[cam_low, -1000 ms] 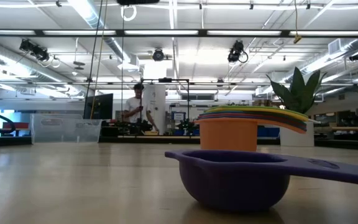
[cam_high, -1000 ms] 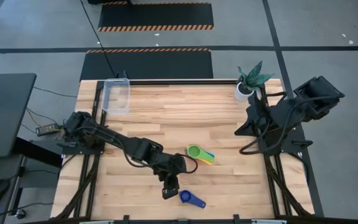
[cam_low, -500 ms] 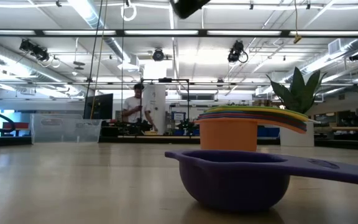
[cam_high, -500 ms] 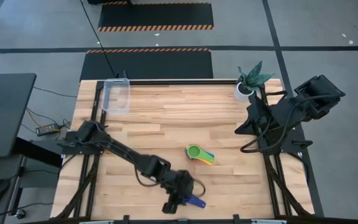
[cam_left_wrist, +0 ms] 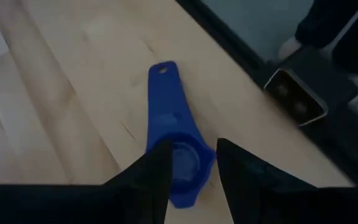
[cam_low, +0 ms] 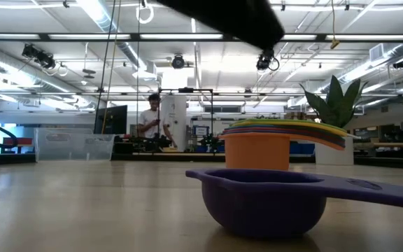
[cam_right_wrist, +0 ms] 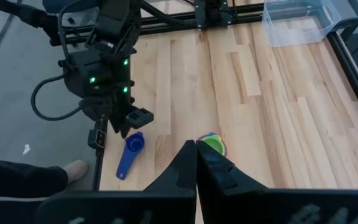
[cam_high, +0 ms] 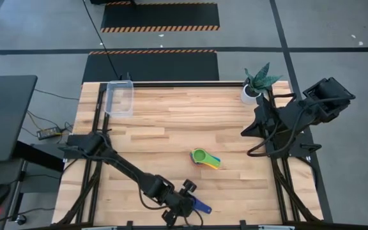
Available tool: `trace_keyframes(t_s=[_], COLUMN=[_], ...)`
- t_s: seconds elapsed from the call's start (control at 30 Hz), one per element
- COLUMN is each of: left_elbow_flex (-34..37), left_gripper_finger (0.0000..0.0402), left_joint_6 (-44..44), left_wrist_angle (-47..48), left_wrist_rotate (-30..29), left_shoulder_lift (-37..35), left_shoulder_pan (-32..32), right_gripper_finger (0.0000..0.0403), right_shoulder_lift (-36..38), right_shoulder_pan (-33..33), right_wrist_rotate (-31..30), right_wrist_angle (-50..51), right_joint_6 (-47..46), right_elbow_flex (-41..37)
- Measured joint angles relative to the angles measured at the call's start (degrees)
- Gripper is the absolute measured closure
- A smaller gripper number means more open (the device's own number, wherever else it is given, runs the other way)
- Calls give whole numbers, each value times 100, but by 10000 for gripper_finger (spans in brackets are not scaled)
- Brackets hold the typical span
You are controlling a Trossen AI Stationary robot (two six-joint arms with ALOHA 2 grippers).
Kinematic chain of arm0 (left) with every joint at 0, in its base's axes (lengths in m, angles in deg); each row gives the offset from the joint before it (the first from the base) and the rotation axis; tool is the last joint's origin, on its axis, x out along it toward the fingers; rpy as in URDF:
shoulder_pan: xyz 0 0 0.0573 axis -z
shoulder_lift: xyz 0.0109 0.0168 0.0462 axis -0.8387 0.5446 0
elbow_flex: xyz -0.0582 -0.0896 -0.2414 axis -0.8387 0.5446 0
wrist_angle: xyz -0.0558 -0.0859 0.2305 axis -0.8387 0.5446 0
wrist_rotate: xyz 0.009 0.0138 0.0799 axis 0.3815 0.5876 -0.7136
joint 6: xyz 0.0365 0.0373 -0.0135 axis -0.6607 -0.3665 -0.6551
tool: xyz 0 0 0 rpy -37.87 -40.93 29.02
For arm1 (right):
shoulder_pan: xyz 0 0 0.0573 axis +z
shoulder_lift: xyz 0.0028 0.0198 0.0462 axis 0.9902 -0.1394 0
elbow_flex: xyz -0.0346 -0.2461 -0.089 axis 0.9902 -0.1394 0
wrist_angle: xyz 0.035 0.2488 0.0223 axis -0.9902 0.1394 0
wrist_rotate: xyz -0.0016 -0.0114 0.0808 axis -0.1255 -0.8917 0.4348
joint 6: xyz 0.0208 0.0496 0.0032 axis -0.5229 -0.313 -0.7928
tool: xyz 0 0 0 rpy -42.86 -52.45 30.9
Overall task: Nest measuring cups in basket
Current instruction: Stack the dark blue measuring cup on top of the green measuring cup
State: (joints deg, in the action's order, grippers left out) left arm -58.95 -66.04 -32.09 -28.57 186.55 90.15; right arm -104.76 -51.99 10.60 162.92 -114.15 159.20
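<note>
A blue measuring cup (cam_left_wrist: 178, 163) lies alone on the wood near the table's near edge, bowl down and handle (cam_left_wrist: 163, 93) flat. My left gripper (cam_left_wrist: 192, 144) hovers open above it, one finger on each side of the bowl. In the low view the left gripper (cam_low: 236, 17) stands well above the cup (cam_low: 264, 199). A nested stack of measuring cups (cam_high: 206, 158), green on top, rests mid-table. The clear basket (cam_high: 119, 97) sits at the far left corner. My right gripper (cam_right_wrist: 196, 163) is shut and raised at the right side.
A white pot with a green plant (cam_high: 257, 84) stands at the far right corner. The table's dark frame and near edge (cam_left_wrist: 291, 99) run close beside the blue cup. Bare wood lies between the stack and the basket. A person (cam_low: 151, 122) stands far off in the room.
My left gripper has swung toward the table's near edge and come down over the blue cup, rolling about its own axis as it went. It has entered the low view from above. The cups have not moved.
</note>
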Motion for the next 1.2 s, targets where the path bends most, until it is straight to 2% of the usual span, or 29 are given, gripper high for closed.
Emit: trace_keyframes(t_s=[0.2,0.53,0.77,1.03,1.2], left_elbow_flex=[2,0,0,-9,-13], left_gripper_finger=[269,269,269,269,292], left_joint_6=[-156,-594,-1123,-1334,-1334], left_wrist_angle=[344,343,274,249,248], left_wrist_rotate=[-86,-333,-361,-352,-240], left_shoulder_lift=[130,267,490,736,762], left_shoulder_pan=[42,63,66,21,-33], right_gripper_finger=[400,400,400,400,400], right_shoulder_lift=[1,2,2,2,2], right_shoulder_pan=[0,0,0,0,0], right_wrist_rotate=[-68,-69,-69,-47,-27], right_wrist_angle=[0,0,-1,0,0], right_joint_6=[0,1,102,153,158], right_elbow_flex=[0,0,0,0,0])
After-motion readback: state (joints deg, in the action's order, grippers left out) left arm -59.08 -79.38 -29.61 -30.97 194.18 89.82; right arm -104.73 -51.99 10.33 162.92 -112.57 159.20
